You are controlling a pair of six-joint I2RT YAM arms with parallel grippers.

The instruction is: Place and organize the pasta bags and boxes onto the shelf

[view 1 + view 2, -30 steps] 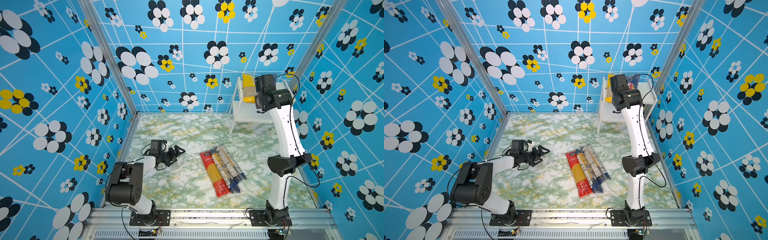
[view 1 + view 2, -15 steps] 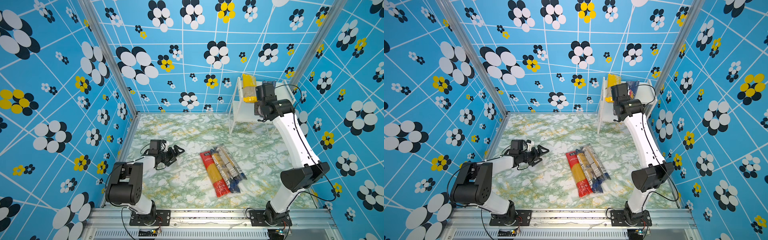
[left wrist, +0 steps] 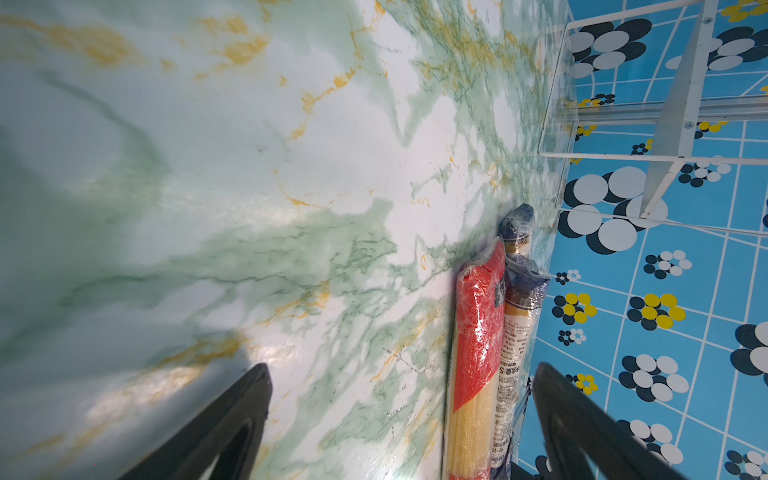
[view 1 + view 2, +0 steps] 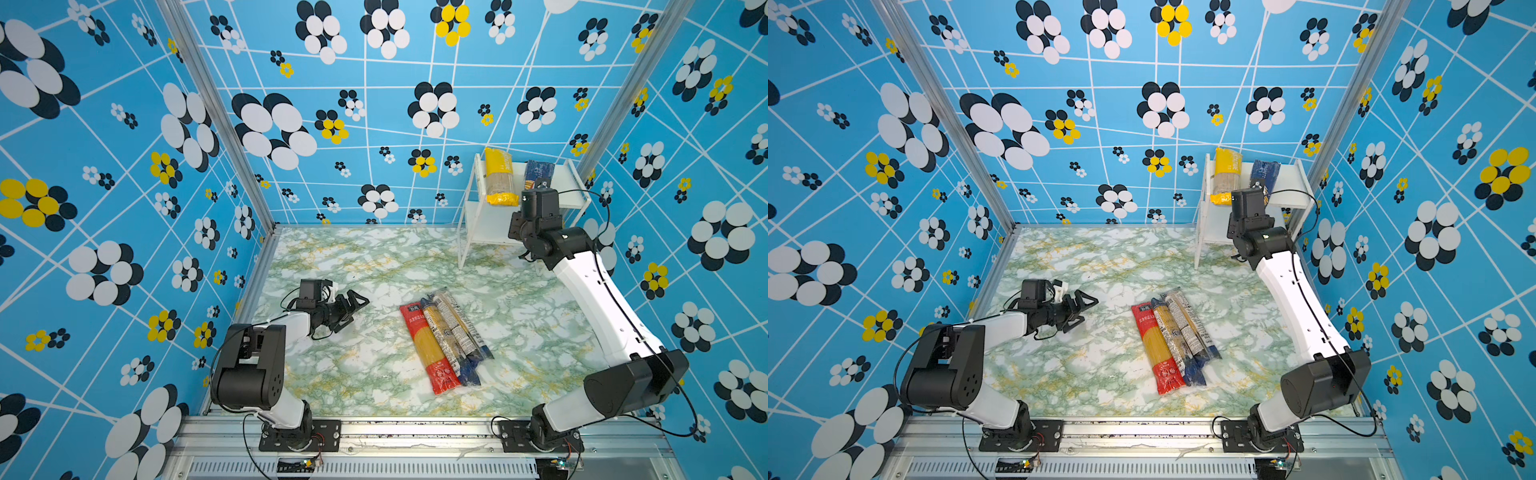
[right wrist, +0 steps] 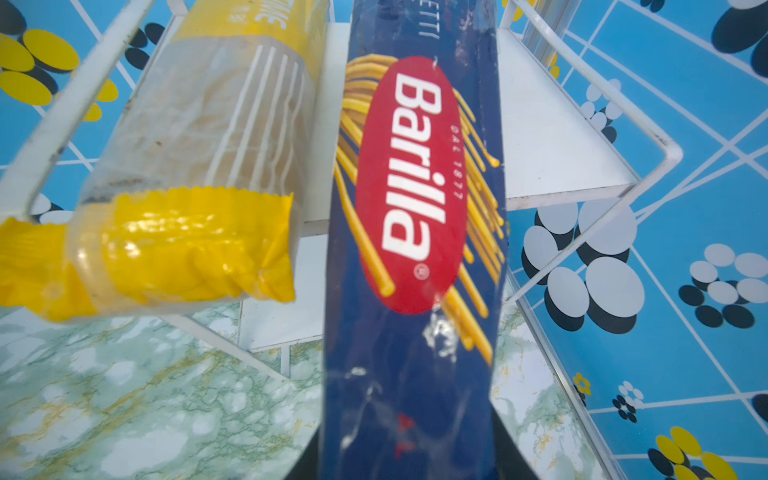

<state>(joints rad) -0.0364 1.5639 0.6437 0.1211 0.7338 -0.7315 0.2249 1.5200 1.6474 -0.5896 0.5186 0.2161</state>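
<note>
Shelf (image 5: pixel 561 137) — Barilla pack (image 5: pixel 415 208) in right gripper (image 4: pixel 539 185).

Beside the right gripper (image 4: pixel 539 185), the yellow pack (image 5: pixel 187 166) blocks one flank — the other (bare shelf (image 5: pixel 552 137) board) lies open.

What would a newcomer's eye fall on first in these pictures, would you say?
The dark blue Barilla spaghetti pack stands out, held by the right gripper over the top board of the shelf, beside the yellow pack. On the marble-patterned table, the red pack and two clear packs lie side by side, with the open left gripper nearby.
</note>
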